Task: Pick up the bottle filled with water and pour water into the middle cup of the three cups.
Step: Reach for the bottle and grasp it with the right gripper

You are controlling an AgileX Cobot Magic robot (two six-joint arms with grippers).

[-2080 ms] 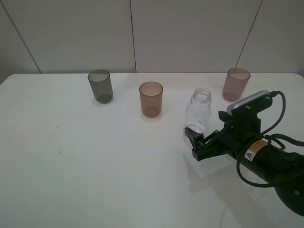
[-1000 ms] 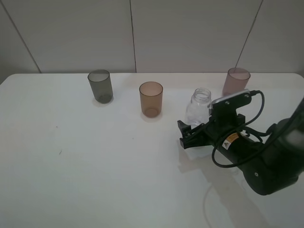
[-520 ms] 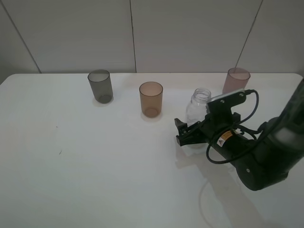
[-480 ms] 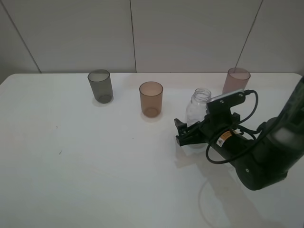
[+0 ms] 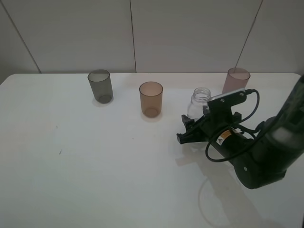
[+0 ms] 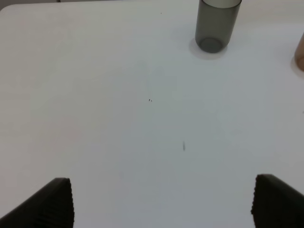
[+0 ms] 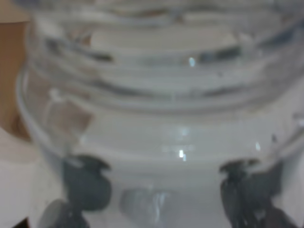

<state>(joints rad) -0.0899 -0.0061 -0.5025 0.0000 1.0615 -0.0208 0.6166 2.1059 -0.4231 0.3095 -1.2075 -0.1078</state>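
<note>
The clear capless bottle [image 5: 200,103] stands on the white table [image 5: 95,166], right of the orange-brown middle cup [image 5: 151,99]. The smoky grey cup [image 5: 100,85] is at the far left and the pink-mauve cup [image 5: 236,82] at the far right. My right gripper [image 5: 189,131] has its jaws on either side of the bottle's lower body, closed on it. In the right wrist view the bottle [image 7: 166,114] fills the frame, with dark fingertips [image 7: 88,183] showing through it. My left gripper [image 6: 161,204] is open and empty over bare table; it is outside the exterior view.
The grey cup [image 6: 216,23] shows in the left wrist view, beyond the open fingers [image 6: 59,202]. A sliver of the orange-brown cup [image 6: 300,57] shows at that frame's edge. A tiled wall [image 5: 142,33] stands behind the table's far edge.
My right arm has come in from the right front to the bottle. Its jaws have gone around the bottle's lower body and closed in. The bottle and cups stand where they were.
</note>
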